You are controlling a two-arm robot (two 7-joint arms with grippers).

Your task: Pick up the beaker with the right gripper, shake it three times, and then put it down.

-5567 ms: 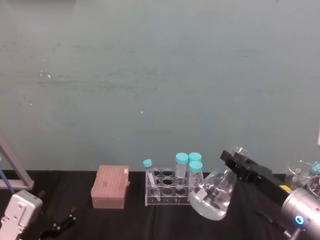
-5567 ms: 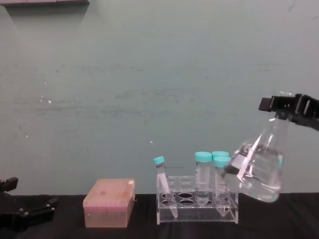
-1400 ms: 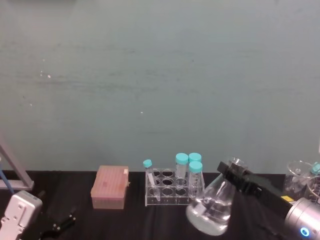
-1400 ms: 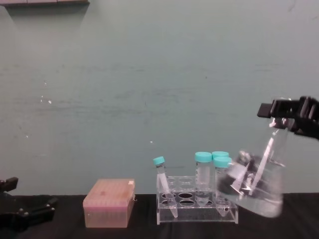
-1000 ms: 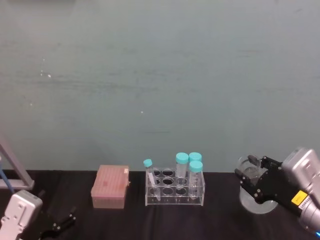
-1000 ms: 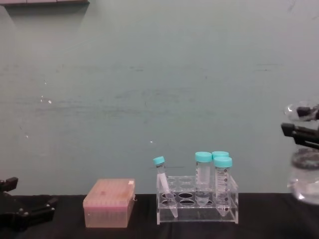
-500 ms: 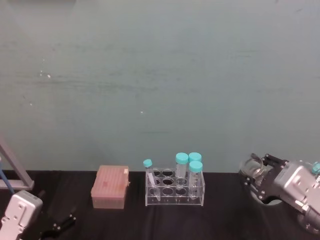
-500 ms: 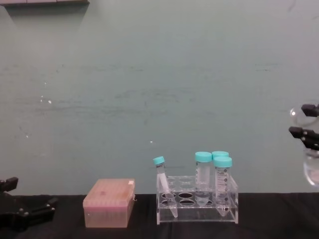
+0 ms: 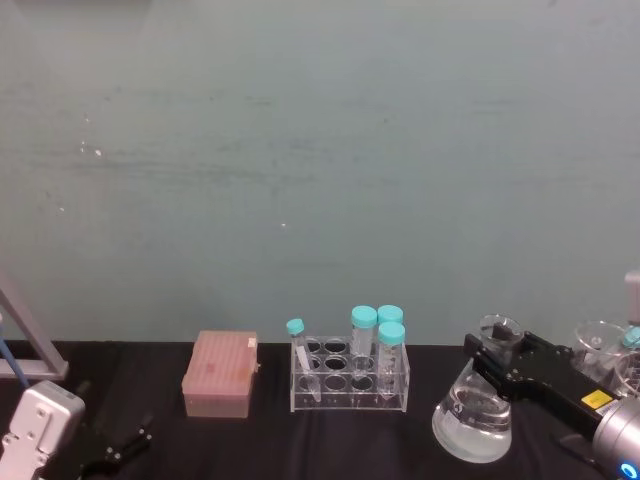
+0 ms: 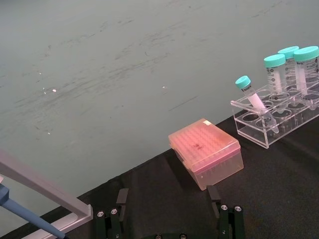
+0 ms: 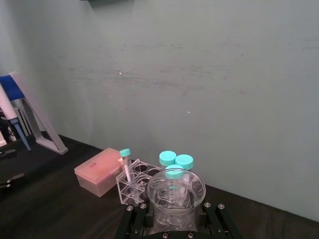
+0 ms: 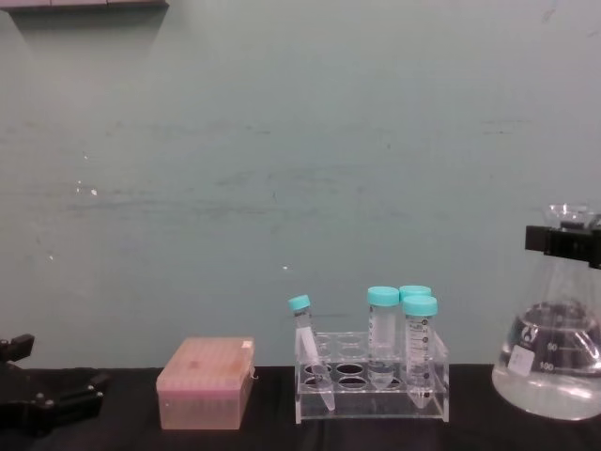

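Observation:
The beaker, a clear conical flask with liquid in its base, stands upright at the right, to the right of the tube rack. Its base is low over the black table; whether it touches I cannot tell. My right gripper is shut on the beaker's neck just under the rim. From the head view the beaker sits with the right gripper on its neck. The right wrist view looks down onto the beaker's rim between the two jaws. My left gripper rests open and empty at the table's left end.
A pink tip box lies left of the clear tube rack, which holds several teal-capped tubes. More glassware stands at the far right behind the right arm. A pipette stand leans at the left edge.
The beaker swung out to the right and up, tilted, then came back left and down. It now hangs upright and lower, still in my right gripper. The left arm has not moved.

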